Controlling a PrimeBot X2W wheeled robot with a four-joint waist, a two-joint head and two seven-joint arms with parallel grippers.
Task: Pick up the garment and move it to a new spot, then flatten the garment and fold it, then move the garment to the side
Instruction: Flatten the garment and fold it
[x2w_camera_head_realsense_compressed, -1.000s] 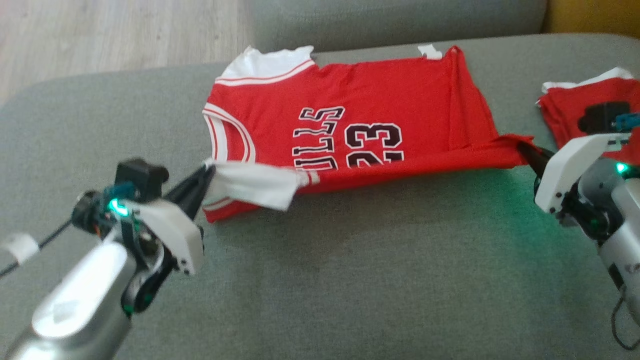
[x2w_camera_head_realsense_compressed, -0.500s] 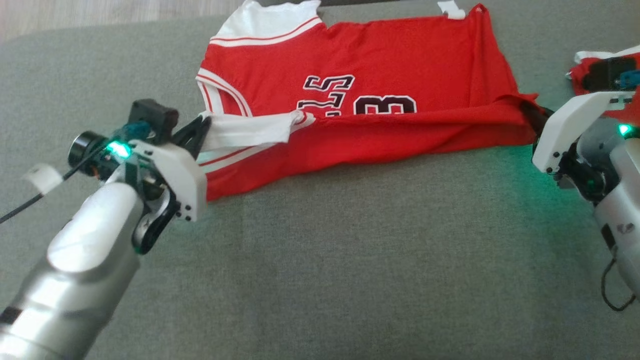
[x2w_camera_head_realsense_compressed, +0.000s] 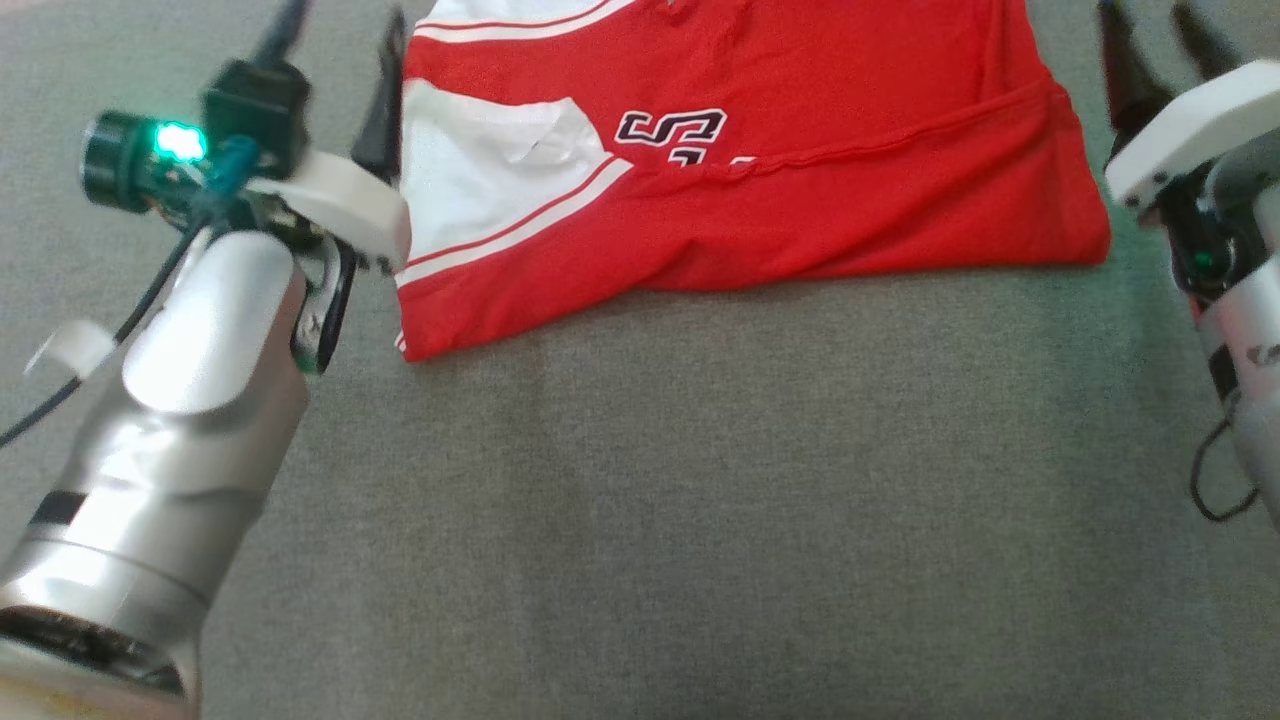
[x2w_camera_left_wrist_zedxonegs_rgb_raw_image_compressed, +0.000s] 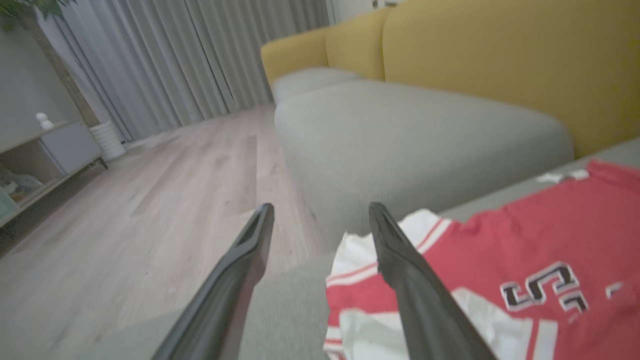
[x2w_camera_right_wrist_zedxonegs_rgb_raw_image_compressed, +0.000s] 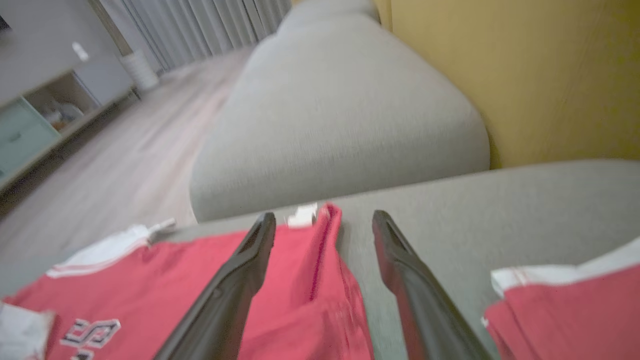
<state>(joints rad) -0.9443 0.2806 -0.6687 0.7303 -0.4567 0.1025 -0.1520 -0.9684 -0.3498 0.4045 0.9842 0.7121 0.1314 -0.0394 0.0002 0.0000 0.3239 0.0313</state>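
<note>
left gripper (x2w_camera_left_wrist_zedxonegs_rgb_raw_image_compressed: 321, 215): jaws spread wide, nothing between them. in the left wrist view the right-hand finger overlaps the white-trimmed end of the garment (x2w_camera_head_realsense_compressed: 760, 200); cannot tell if it touches the cloth.

garment: red jersey, white trim, black lettering partly covered by a flap laid over from the near side. lies on the grey sofa seat (x2w_camera_head_realsense_compressed: 640, 500), at the far part of the head view. long axis runs left to right, one end at each gripper. near edge looks like a fold line, slanted, lower at the left corner.

right gripper (x2w_camera_right_wrist_zedxonegs_rgb_raw_image_compressed: 324, 217): jaws also wide apart, holding nothing, pointing along the hem end of the garment, left finger over the red cloth, right finger over bare seat.

judgement: 1 fold appears laid. either arm is about equally near its own end, so the coming move turns on each gripper closing on the end just ahead of it.

further right: a 2nd folded red garment (x2w_camera_right_wrist_zedxonegs_rgb_raw_image_compressed: 565, 310), near the right gripper. it could be snagged if that arm swings outward.
</note>
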